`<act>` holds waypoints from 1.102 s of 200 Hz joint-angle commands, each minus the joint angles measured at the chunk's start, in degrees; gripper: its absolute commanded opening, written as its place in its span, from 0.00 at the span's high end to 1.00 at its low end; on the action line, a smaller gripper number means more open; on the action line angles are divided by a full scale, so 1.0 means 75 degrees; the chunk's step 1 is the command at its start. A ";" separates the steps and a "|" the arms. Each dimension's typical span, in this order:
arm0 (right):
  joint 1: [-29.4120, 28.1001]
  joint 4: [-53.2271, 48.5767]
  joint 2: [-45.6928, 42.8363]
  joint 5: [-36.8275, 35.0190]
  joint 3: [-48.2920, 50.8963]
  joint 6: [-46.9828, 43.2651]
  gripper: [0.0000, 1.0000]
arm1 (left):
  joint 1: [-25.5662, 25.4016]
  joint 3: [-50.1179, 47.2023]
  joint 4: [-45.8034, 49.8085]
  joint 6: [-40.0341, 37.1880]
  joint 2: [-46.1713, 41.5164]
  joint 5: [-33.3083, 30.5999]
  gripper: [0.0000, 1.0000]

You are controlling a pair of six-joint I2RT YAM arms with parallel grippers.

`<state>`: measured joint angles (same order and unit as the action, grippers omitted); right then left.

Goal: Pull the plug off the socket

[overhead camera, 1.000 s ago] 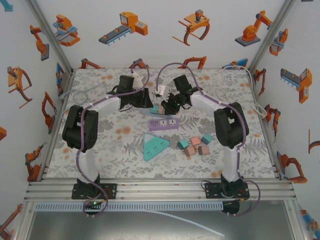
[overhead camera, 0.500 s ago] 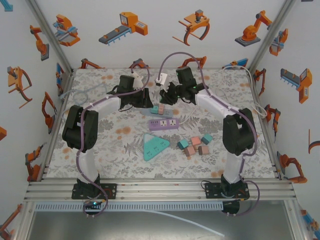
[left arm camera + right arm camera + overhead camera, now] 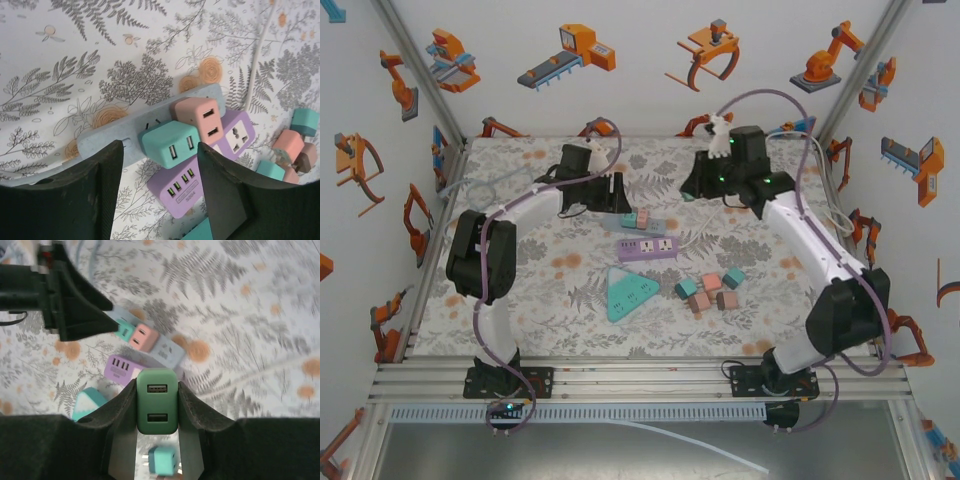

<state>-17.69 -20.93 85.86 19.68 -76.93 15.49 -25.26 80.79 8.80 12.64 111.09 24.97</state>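
Plug (image 3: 157, 401), a green two-port charger block, sits clamped between the right pincer's (image 3: 157, 385) fingers, held well above the worktop (image 3: 540, 300) and apart from the blue-grey strip (image 3: 107, 135). It looks light and rigid, with a smooth, likely slippery shell, so squeezing its flat sides as here seems the surest hold. The right arm stretches toward the far right with its wrist raised and looking down. The left arm reaches to the far centre, and the left pincer (image 3: 160, 147) hangs open and low over the strip, its fingers either side of a teal plug (image 3: 167, 145) beside a pink plug (image 3: 200, 117).
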 commanded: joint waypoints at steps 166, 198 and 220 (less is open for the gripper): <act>0.3112 0.0290 -0.4771 -0.0393 0.7090 0.3250 0.92 | -0.1956 -0.1378 0.0551 -0.4368 -0.3102 0.3938 0.25; 0.3107 0.1362 -0.4399 0.0173 0.7494 0.3467 0.89 | -0.1962 -0.1530 0.0399 -0.4490 -0.3208 0.3654 0.14; 0.3100 0.1502 -0.4541 0.0133 0.7716 0.3592 0.83 | -0.1955 -0.1812 -0.0047 -0.4398 -0.3451 0.3291 0.07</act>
<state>5.45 -15.55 52.90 18.11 -20.62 40.71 -39.94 69.65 11.68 -18.72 87.53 50.78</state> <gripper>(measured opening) 0.329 0.908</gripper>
